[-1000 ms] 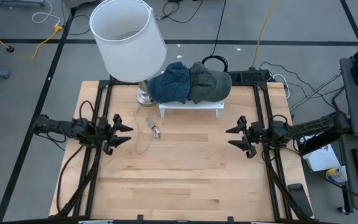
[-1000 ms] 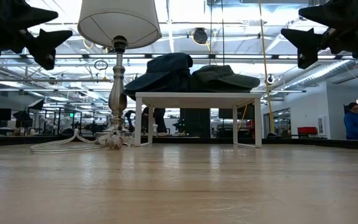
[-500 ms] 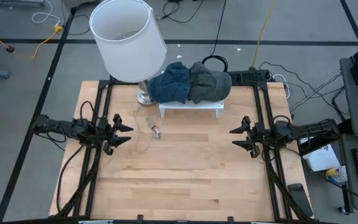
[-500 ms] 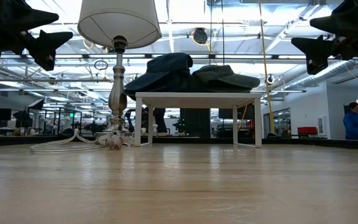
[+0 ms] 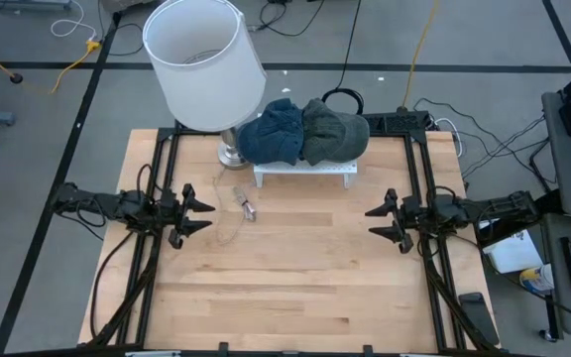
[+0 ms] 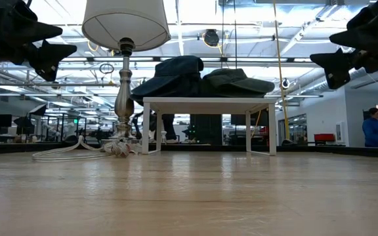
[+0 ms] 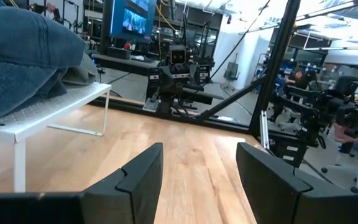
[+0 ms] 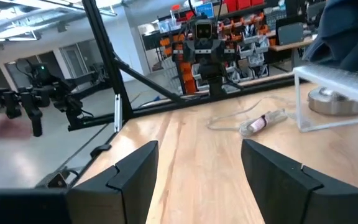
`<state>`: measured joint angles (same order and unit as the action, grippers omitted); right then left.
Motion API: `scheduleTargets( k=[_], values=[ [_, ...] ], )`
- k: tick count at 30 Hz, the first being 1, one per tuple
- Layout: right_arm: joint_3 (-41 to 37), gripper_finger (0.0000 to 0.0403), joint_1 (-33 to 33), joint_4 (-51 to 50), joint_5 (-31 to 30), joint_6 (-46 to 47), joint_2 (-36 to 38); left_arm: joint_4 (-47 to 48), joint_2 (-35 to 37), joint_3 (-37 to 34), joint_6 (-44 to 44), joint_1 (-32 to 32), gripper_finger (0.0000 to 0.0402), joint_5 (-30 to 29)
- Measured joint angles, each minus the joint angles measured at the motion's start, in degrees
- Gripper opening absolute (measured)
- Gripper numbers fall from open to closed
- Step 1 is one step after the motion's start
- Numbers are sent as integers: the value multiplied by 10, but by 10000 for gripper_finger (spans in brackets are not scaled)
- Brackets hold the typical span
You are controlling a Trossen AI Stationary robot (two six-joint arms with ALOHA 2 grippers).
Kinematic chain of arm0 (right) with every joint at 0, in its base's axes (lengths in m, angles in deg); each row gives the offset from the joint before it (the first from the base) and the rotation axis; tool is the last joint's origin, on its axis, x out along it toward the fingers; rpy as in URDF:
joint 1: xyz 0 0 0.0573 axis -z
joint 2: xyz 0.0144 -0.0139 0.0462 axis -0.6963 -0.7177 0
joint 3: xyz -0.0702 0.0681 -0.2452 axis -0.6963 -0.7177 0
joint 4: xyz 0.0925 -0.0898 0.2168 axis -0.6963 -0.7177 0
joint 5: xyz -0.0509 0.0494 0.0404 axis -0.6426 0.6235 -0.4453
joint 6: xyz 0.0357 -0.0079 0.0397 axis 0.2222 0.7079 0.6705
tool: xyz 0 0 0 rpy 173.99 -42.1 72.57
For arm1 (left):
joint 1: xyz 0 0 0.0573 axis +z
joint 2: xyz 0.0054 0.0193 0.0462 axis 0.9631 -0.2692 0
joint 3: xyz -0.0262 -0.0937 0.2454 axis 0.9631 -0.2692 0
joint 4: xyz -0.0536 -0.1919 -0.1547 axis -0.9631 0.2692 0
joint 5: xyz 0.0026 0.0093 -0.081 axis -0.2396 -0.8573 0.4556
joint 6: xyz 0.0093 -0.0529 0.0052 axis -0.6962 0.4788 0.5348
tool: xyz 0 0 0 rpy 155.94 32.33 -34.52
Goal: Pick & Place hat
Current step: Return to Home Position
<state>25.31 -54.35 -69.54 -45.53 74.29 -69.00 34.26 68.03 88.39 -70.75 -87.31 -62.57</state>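
A: Start with the big things. Is any hat lying on the table [image 5: 295, 288]?
B: No, the bare wood holds no cap. The lamp [image 5: 204, 61] stands at the far edge, and the white shelf [image 5: 303, 175] sits just beside its base.

A: And the hats?
B: All on the shelf. The blue caps [image 5: 274, 131] are piled at the lamp end, and a greyer cap [image 5: 337, 129] lies touching them at the other end. In the low view the blue pile stands taller than its neighbour, but I cannot count its layers.

A: So the placing looks finished?
B: I judge so, since nothing is left to pick. Only parking the 2 arms seems to be outstanding.

A: Where are they?
B: The left gripper [image 5: 204, 214] hangs over the table's left side and the right gripper [image 5: 371, 222] over its right side. They face each other, well apart, raised clear of the wood and short of the shelf.

A: Fingers?
B: Apart on both, with nothing between them. Each wrist view shows bare table through the gap.

A: Anything small?
B: 1 tied-up bundle of the lamp cord lies between the shelf and the left gripper. It looks like no part of the job.
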Motion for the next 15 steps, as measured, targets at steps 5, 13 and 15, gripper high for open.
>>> scheduleTargets(
  k=[5,13,15],
  values=[
    [0,224,0,10,-2,4,-7,0,0,0,0,0,207,0],
    [0,224,0,19,-4,2,-7,1,0,0,0,0,207,0],
    [0,224,0,20,-5,2,-7,1,0,0,0,0,207,0]
  ],
)
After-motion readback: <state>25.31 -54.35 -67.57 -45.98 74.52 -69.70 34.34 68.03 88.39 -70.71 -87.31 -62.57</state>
